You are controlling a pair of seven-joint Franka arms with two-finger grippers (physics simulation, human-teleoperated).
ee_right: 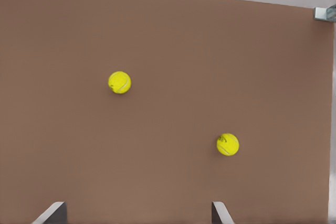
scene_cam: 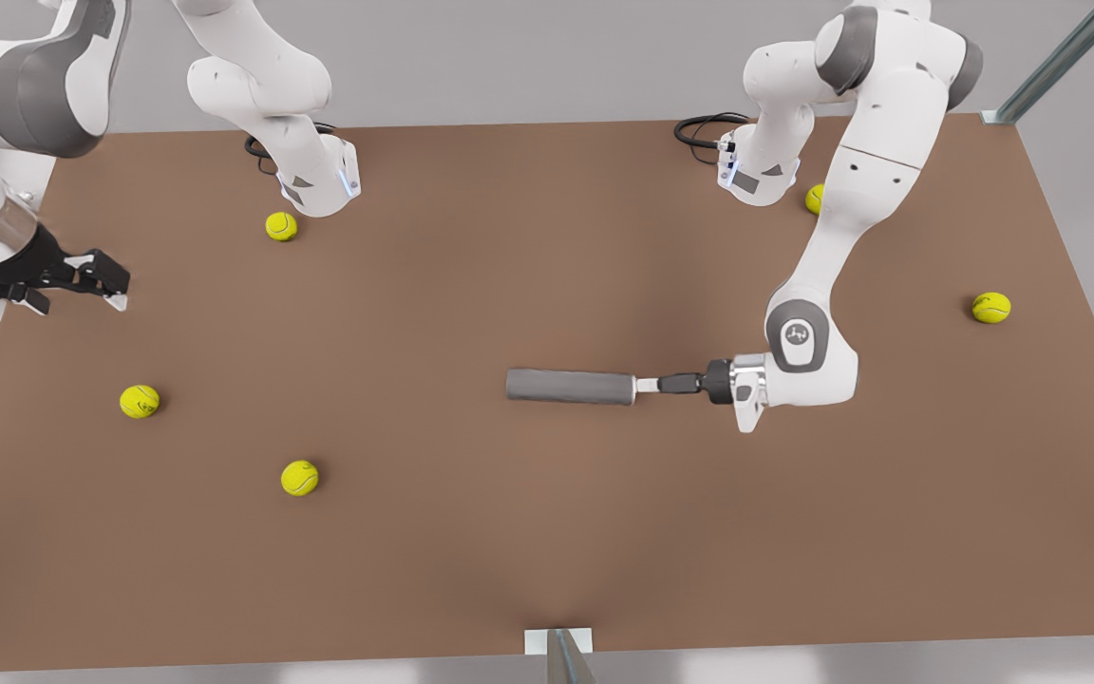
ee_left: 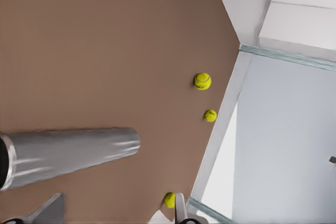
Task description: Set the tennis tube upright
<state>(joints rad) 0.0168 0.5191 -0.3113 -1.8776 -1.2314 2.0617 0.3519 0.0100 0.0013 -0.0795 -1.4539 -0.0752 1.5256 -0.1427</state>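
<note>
Nearest, a ball point(scene_cam: 299, 478) lies on the brown desk point(scene_cam: 547, 570), another ball point(scene_cam: 140, 401) a little beyond it. Mid-desk the grey tube point(scene_cam: 571, 387) lies on its side. The left gripper point(scene_cam: 644, 385) is at the tube's end toward the front view's right, level with the desk; I cannot tell whether its fingers grip. A third ball point(scene_cam: 990, 307) sits near the desk's edge on the front view's right. The right gripper point(scene_cam: 118, 285) waits above the desk's opposite edge, fingers point(ee_right: 50, 213) wide, holding nothing. Farther back are two more balls, one point(scene_cam: 281, 226) by an arm base, one point(scene_cam: 814, 198) half hidden: five balls. Grey walls surround.
</note>
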